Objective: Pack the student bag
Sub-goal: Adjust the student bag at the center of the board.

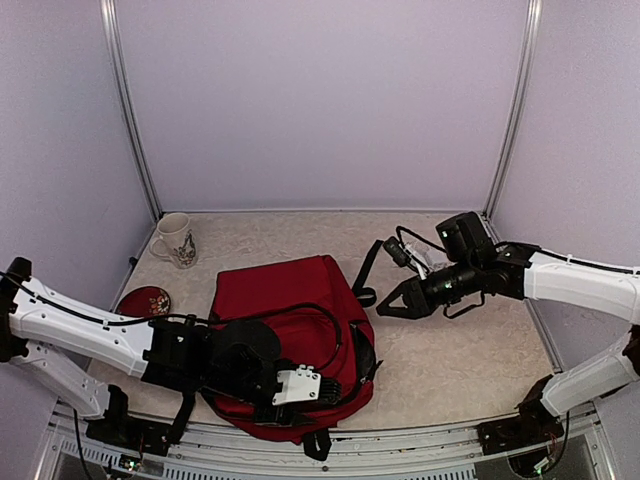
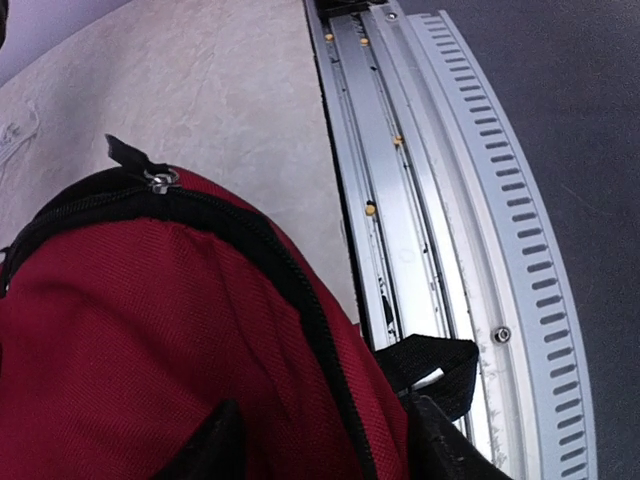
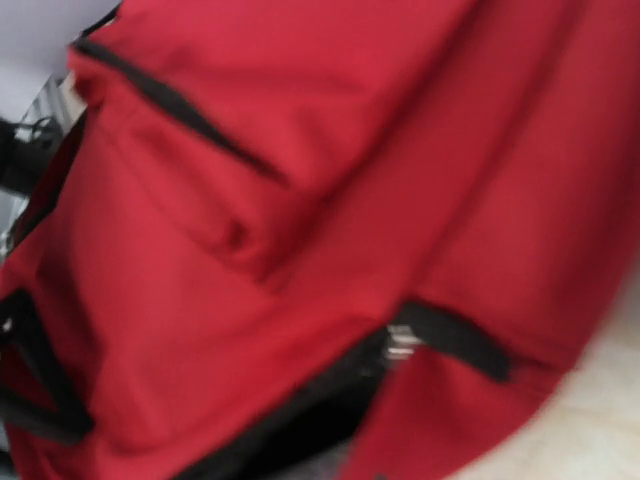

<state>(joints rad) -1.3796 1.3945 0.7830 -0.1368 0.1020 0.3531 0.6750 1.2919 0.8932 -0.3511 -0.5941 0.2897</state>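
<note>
One student bag [image 1: 290, 300] | left tool [image 2: 328, 445] spread over it | right tool [image 1: 392, 302] beside it, state unclear

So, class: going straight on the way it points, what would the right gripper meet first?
Most likely the bag, at its right edge: the right gripper points at it, and its wrist view is mostly red fabric. A strap lies near that line, though.

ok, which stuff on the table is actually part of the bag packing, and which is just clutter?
Part of the job:
- student bag, lying at the near edge

Lying about, far left, clear of the bag:
- patterned mug
- small red dish
</note>
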